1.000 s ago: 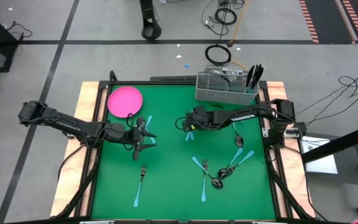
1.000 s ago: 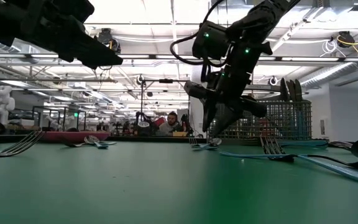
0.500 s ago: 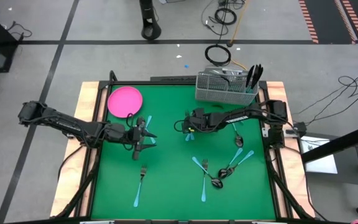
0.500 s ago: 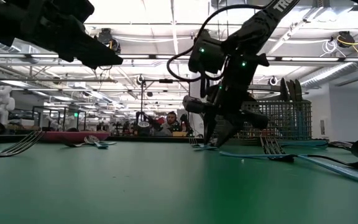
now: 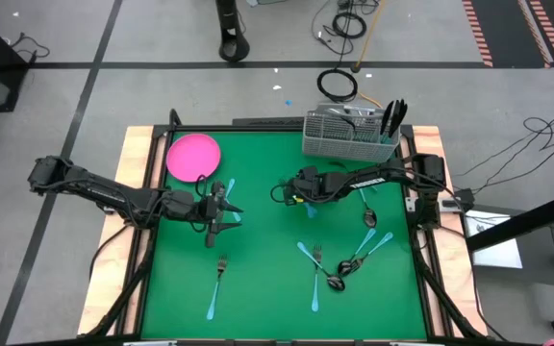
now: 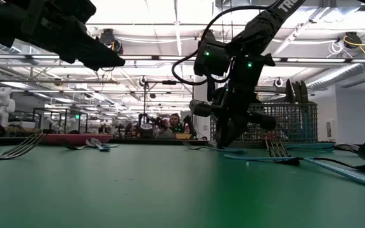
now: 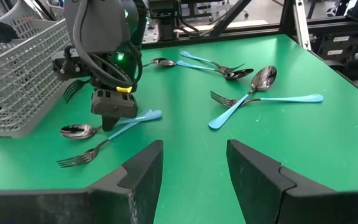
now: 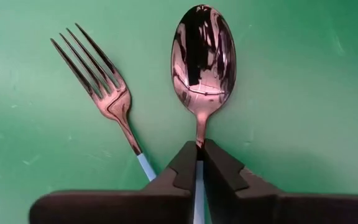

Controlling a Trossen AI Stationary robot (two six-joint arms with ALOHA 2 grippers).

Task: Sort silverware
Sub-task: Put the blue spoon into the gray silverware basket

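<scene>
Your right hand [image 8: 199,163] is clamped shut on the blue-handled, dark-bowled spoon [image 8: 201,59] at its neck, mid-table beside a matching fork [image 8: 98,81]. Lift straight, clearing that fork. Your left hand [image 7: 194,163] waits open.

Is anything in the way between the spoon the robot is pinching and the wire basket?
Nothing visible blocks it. The right gripper is shut on the spoon, with a fork lying beside it. In the high view, the green table between the gripper and the wire basket is bare except for a dark utensil lying close to the basket.
</scene>
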